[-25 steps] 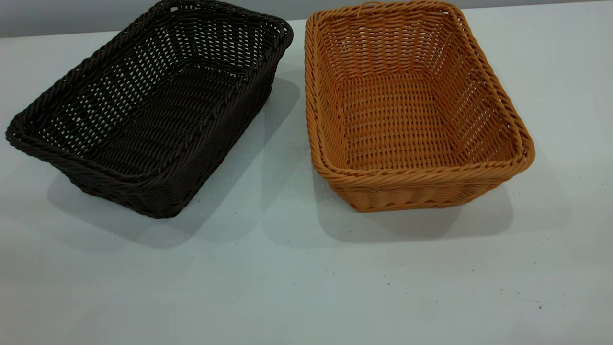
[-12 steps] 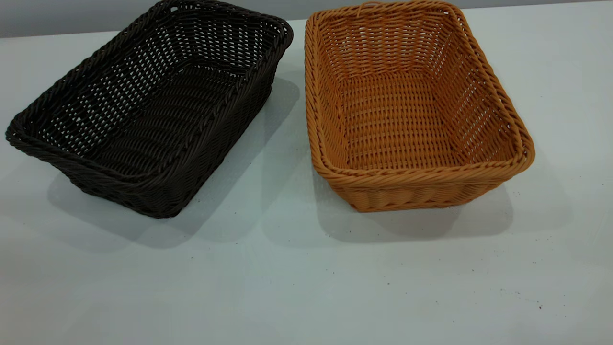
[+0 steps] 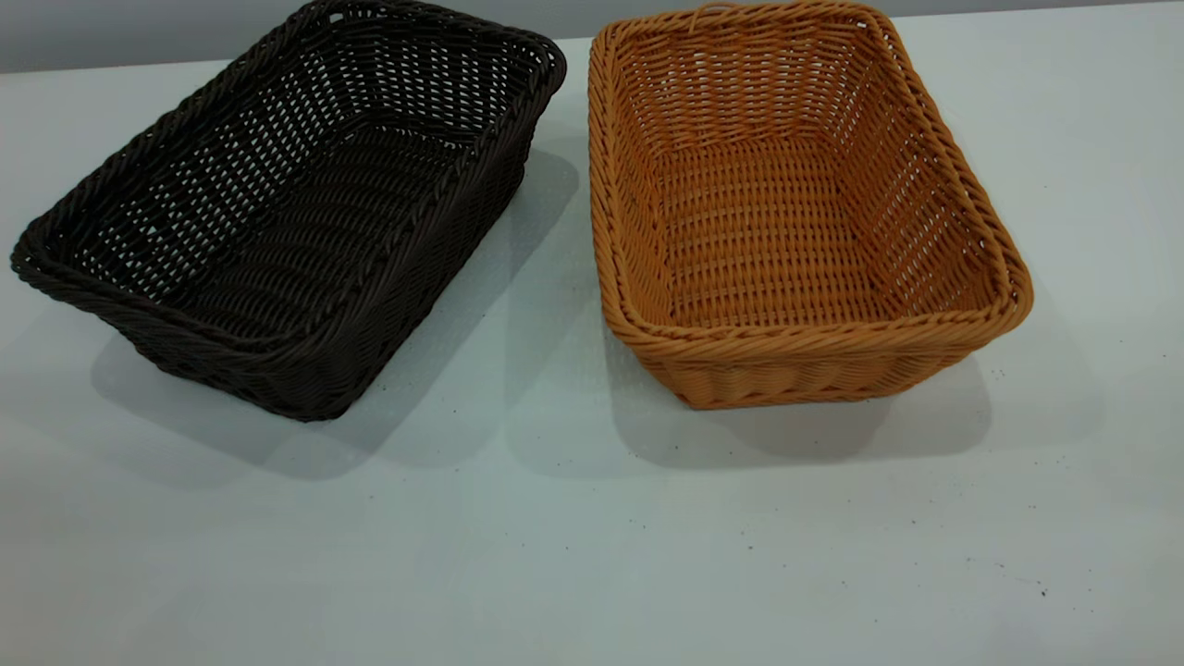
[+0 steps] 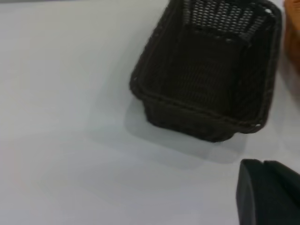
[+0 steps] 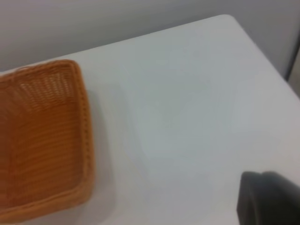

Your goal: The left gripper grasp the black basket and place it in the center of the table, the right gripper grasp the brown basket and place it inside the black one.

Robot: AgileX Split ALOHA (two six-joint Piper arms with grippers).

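The black basket (image 3: 277,222) sits empty on the table (image 3: 555,555) at the far left, turned at an angle. Beside it on the right stands the brown basket (image 3: 777,231), also empty, with a narrow gap between their far corners. Neither gripper shows in the exterior view. In the left wrist view only a dark part of the left gripper (image 4: 269,192) shows, above bare table and apart from the black basket (image 4: 206,79). The right wrist view shows a dark part of the right gripper (image 5: 269,199) over bare table, well away from the brown basket (image 5: 42,140).
A wide stretch of pale speckled table lies in front of both baskets. A grey wall (image 3: 139,28) runs behind the table's far edge. A rounded table corner (image 5: 227,18) shows in the right wrist view.
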